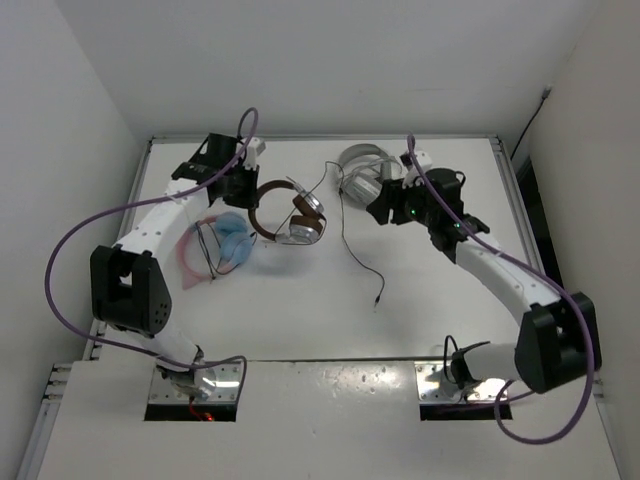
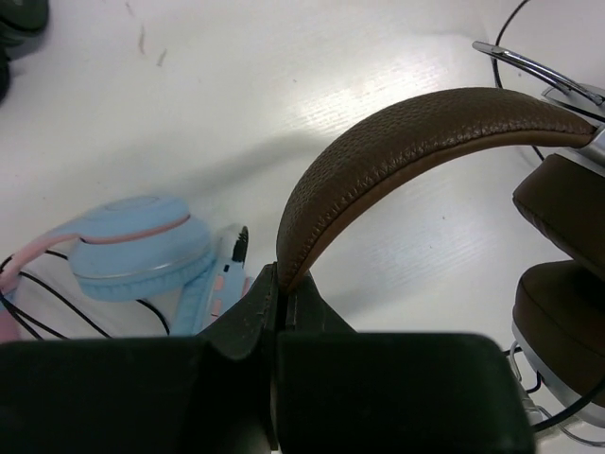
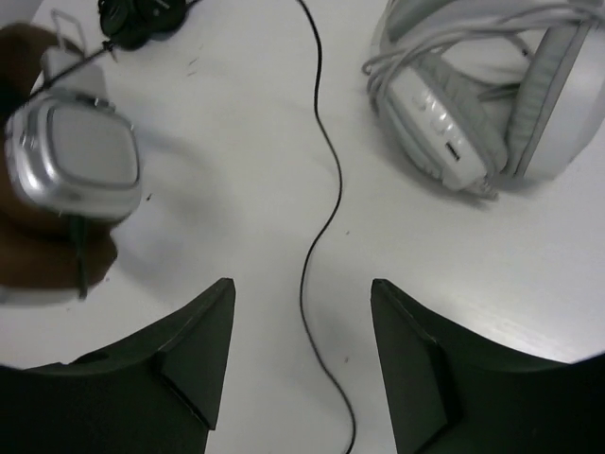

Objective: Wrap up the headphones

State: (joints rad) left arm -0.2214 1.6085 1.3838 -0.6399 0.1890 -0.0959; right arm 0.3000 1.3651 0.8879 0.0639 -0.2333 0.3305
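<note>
Table (image 1: 300, 320): white, carries all items but the brown headphones, which are held in the air.
Cable tip: plug end (image 1: 377, 300) lies loose on table, approx 5 o'clock of table centre, nearest the arm bases.
Cable (image 1: 350, 240): thin, black, runs from plug toward 12 o'clock in a wavy line. In right wrist view it (image 3: 317, 189) lies flat on table, passing under the gap of the right gripper's fingers.
Blue-pink headphones (image 1: 230, 240): at 9 o'clock of centre, own dark cord beside them. Left wrist view shows them (image 2: 142, 246) just at 9 o'clock of the left gripper.
Headphones (image 1: 290, 215): w/ brown headband (image 2: 406, 132), approx 11 o'clock of centre, between both grippers. Earcups (image 1: 305, 222) stacked at the 3 o'clock side, silver shell (image 3: 76, 161) facing right wrist cam.
Left gripper (image 1: 240, 185): at 9 o'clock of headphones; fingers (image 2: 255, 307) closed tight, pinching the headband's middle.
Right gripper (image 1: 385, 205): at 3 o'clock of headphones, apart from them; fingers (image 3: 203, 340) spread, nothing held.
White-grey headphones (image 1: 360, 165): farthest, approx 1 o'clock of centre, just beside right gripper; own pale cord wound round them (image 3: 473, 113).
Small black item (image 3: 142, 14): far edge of right wrist view, too cropped to tell.
</note>
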